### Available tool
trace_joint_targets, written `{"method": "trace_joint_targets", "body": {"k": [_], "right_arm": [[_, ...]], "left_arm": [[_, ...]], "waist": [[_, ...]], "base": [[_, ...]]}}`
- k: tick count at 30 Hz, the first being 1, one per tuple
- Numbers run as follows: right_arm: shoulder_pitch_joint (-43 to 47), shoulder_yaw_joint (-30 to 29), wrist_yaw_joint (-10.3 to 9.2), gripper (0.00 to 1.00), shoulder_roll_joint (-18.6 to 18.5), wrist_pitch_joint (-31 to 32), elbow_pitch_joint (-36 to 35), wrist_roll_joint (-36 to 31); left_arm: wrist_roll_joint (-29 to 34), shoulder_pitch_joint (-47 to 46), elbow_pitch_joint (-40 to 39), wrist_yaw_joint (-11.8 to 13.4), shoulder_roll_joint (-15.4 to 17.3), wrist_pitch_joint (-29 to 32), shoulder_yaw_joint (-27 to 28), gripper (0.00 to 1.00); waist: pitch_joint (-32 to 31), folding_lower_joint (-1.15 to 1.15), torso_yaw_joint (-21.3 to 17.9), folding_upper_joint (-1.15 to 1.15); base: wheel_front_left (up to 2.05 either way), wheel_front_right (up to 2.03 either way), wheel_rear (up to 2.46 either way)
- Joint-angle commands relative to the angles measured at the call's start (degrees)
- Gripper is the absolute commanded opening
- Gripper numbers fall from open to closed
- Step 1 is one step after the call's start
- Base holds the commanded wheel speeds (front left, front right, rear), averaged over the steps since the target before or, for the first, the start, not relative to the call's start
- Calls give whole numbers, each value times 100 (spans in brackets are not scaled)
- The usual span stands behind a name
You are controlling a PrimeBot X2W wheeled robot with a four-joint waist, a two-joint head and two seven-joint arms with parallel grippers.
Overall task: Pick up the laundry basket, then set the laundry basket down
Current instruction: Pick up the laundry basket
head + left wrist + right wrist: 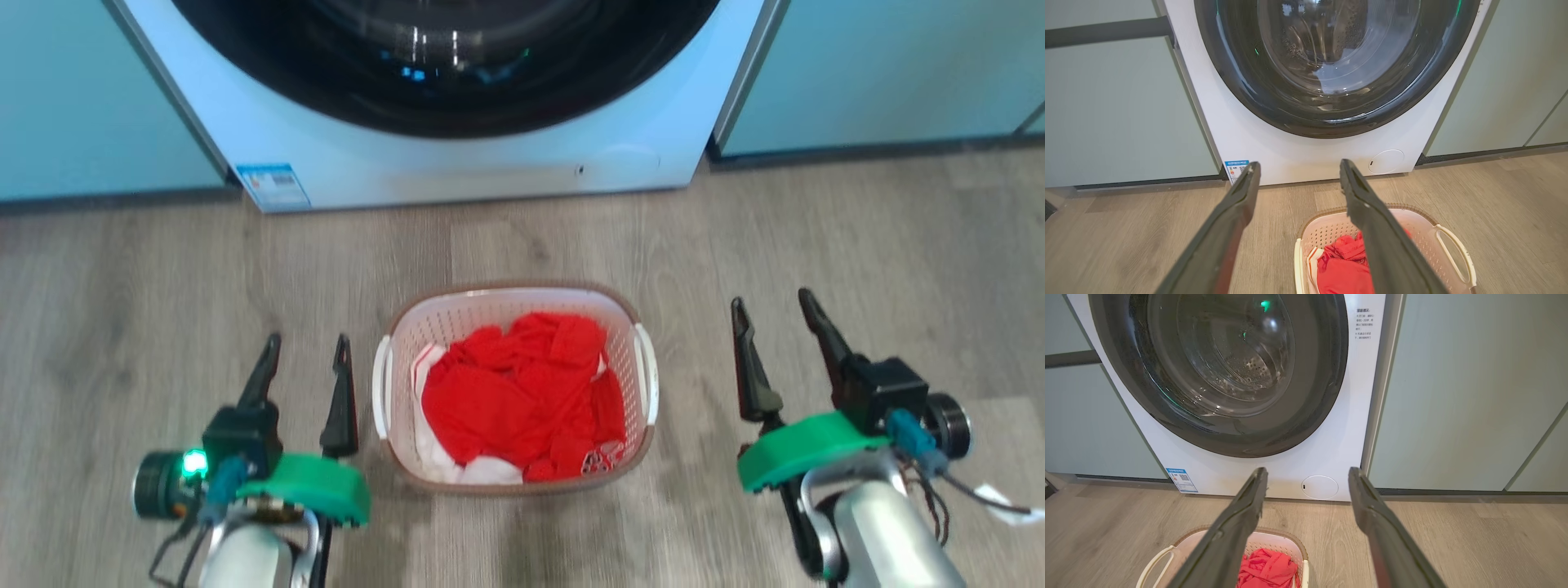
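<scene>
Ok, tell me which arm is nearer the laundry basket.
Left. The left arm has its jaws close beside the left handle of the laundry basket; the right arm holds its jaws farther out from the right handle, bare floor between.

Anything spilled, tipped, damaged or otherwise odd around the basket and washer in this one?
Nothing stands out. The laundry basket stands upright on the wooden floor before the washing machine, with the red clothes all inside its rim. The left gripper and right gripper flank it, both open, neither touching it.
</scene>
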Motion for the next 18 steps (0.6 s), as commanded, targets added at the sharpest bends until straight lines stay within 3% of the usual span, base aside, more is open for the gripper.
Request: {"method": "trace_joint_targets", "body": {"k": [1,18], "right_arm": [[-289,84,16,100,-50,-70,-89,-46],[-1820,-143,16,100,-50,-70,1165,-76]], "left_arm": [[24,-360,-60,-31,14,-55,160,100],[-585,-2014,1522,3,14,-55,18,100]], "waist": [[293,0,34,0],[2329,0,128,0]], "base": [[0,0,0],[0,0,0]]}}
